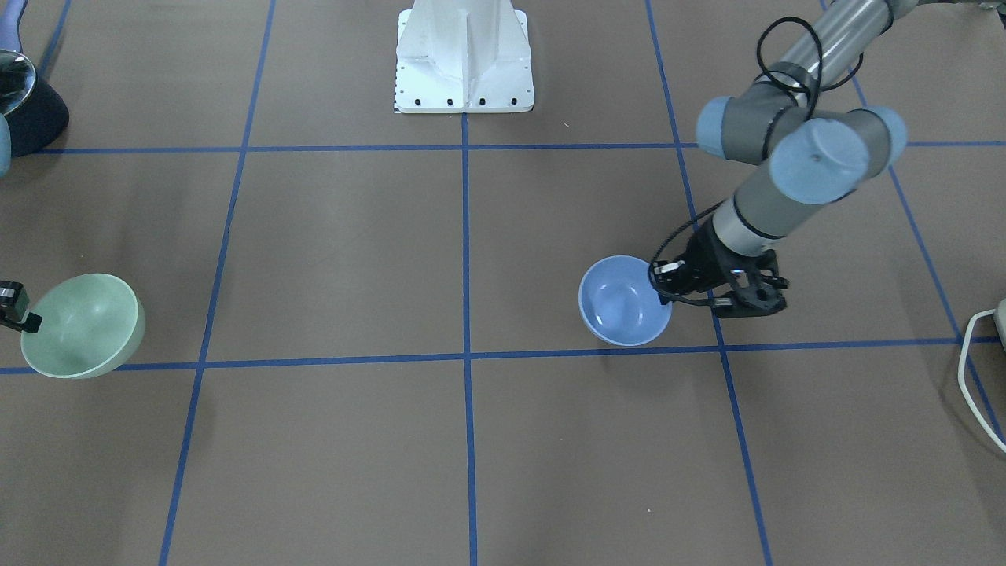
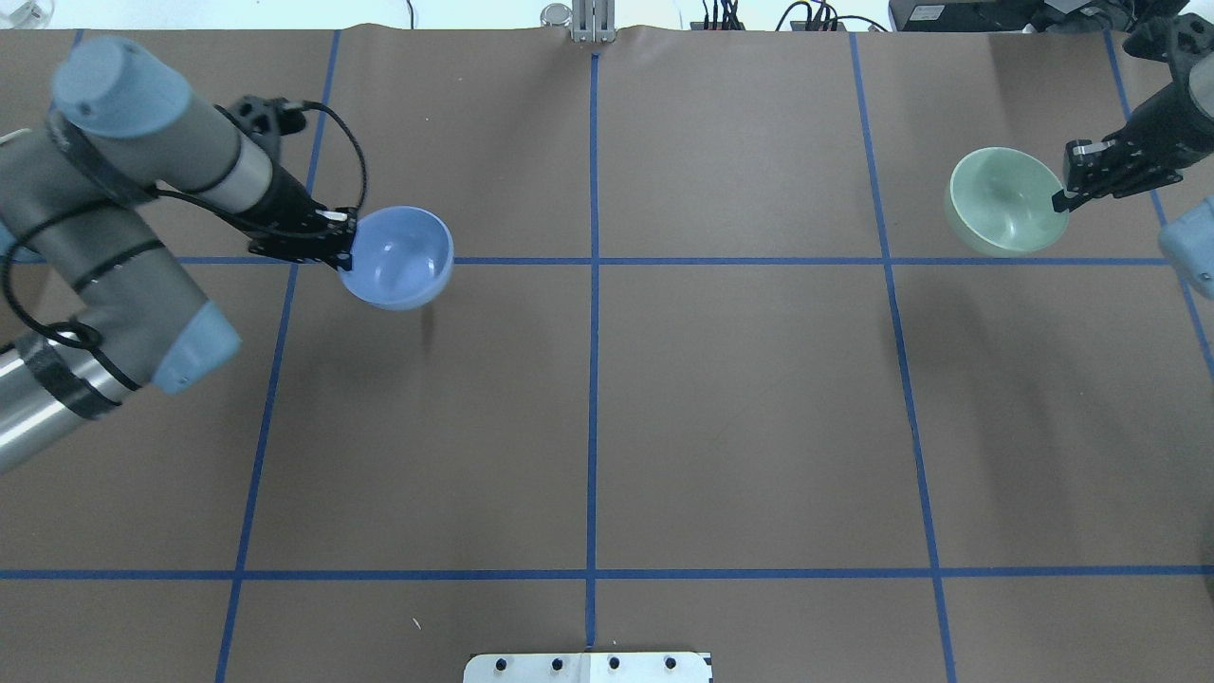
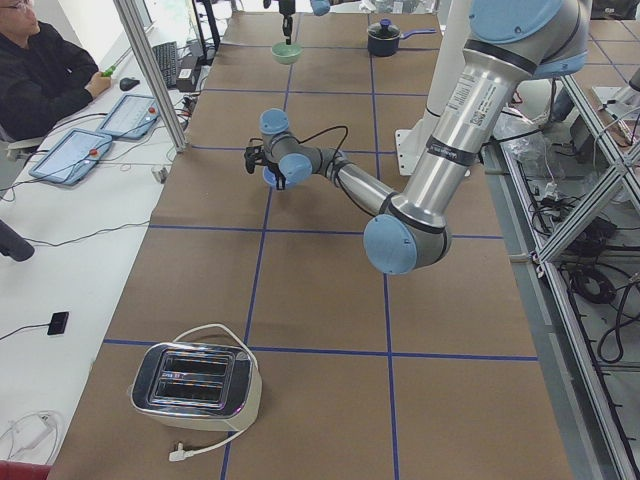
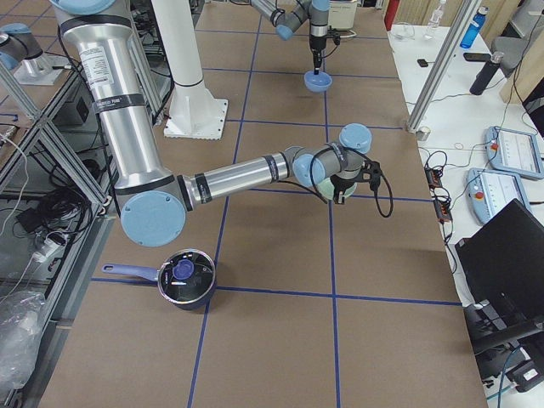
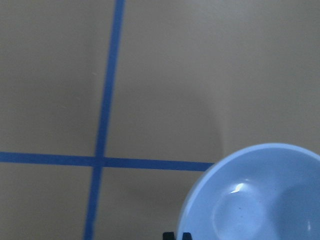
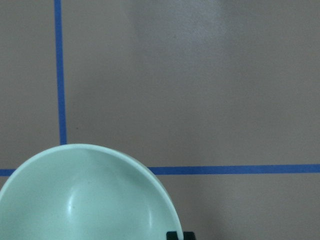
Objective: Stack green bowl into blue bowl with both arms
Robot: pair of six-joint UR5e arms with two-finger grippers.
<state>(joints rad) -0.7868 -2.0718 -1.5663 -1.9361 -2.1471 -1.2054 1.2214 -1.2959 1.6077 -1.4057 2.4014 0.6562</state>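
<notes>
**Operator:** Where's the blue bowl?

**Spotter:** Your left gripper [image 2: 345, 249] has it. The fingers are pinched on the rim of the blue bowl [image 2: 398, 258], on the side nearest the arm. The bowl is open side up above the brown table [image 2: 740, 398], and its faint shadow falls a little apart from it. From overhead you'll find it over a blue tape line [image 2: 721, 261] in the left half.

**Operator:** And the green one?

**Spotter:** It's at the other end of the table, well apart from the blue one. Your right gripper [image 2: 1064, 197] is nipped onto the rim of the green bowl [image 2: 1003, 201] in the same way, with the fingers closed on the edge. That bowl is open side up too. In the front view the white pedestal [image 1: 464, 59] stands between the two arms, at the robot's edge of the table.

**Operator:** Is anything else on the table?

**Spotter:** On your left end there's a chrome toaster [image 3: 195, 385] with its white cord. On your right end there's a lidded black saucepan [image 4: 185, 279], near the right arm's elbow. Both are well away from the bowls.
</notes>
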